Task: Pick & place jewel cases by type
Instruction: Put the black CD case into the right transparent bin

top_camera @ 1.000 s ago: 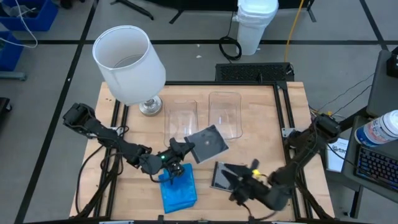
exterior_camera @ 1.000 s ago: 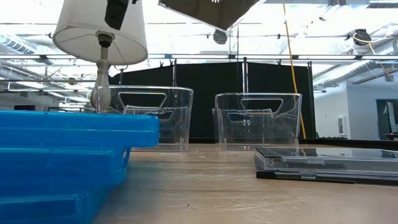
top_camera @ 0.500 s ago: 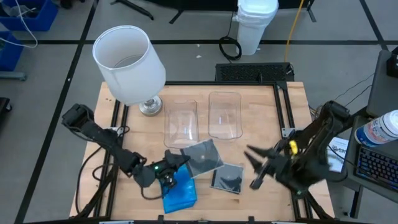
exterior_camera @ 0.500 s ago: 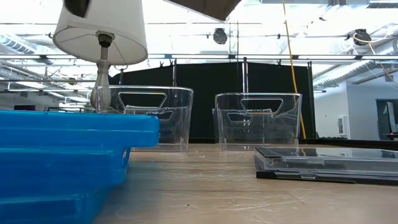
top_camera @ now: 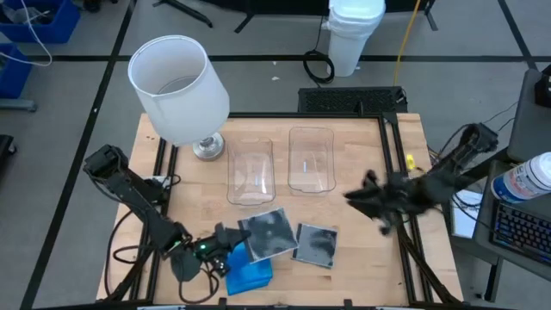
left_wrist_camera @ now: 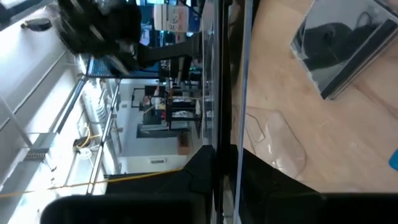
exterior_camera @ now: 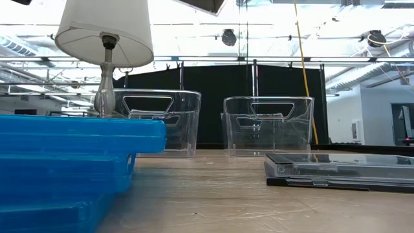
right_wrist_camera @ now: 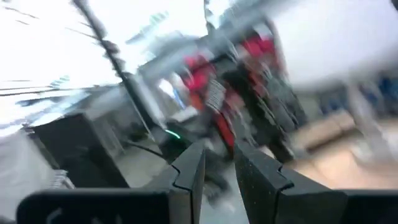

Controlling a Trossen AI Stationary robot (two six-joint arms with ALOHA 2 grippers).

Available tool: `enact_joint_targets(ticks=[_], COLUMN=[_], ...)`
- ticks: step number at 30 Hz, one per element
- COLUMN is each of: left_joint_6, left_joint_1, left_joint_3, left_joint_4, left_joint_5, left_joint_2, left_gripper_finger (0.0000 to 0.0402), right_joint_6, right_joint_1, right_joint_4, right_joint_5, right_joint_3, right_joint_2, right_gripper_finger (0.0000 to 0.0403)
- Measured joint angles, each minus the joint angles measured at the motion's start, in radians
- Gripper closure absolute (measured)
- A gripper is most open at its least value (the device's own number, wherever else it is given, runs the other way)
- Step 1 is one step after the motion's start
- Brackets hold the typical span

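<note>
Above table's right edge, right gripper point(top_camera: 360, 200) outstretched

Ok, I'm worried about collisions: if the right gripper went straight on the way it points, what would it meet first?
Likely nothing on the table: the right gripper points left across the table, about level. It is high up, so it would pass well above the right-hand clear tub.

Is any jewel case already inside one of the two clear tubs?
No, both clear tubs are empty in the high view; the jewel cases lie on the table.
</note>
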Motion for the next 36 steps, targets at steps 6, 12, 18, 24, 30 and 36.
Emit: enact_joint_targets(ticks=[6, 12, 18, 24, 30, 36], left_joint_6=[-0.015, -0.006, 0.017, 0.027, 0.055, 0.046], left_joint_1=[-0.008, -0.008, -0.012, -0.028, -0.045, -0.043], left_joint_3=[0.000, 0.000, 0.000, 0.000, 0.000, 0.000], left_joint_4=[-0.033, -0.070, -0.104, -0.109, -0.111, -0.144], left_joint_5=[-0.040, -0.050, -0.063, -0.059, -0.025, -0.008], left_joint_2=[0.001, 0.001, 0.001, 0.001, 0.001, 0.001], left_gripper_finger=[0.0367, 0.0355, 0.0358, 0.0366, 0.0341, 0.0366], right_joint_6=[0.290, 0.353, 0.472, 0.632, 0.745, 0.783], right_joint_1=[-0.266, -0.346, -0.343, -0.342, -0.371, -0.383], right_joint_4=[0.037, 0.262, 0.352, 0.629, 0.697, 0.697], right_joint_5=[-0.532, -0.570, -0.547, -0.632, -0.644, -0.677], right_joint_3=[-0.150, -0.212, -0.210, -0.211, -0.212, -0.156], right_joint_2=[0.087, 0.229, 0.367, 0.571, 0.678, 0.724], right_gripper_finger=[0.0325, 0.0320, 0.0318, 0.0278, 0.0224, 0.0200])
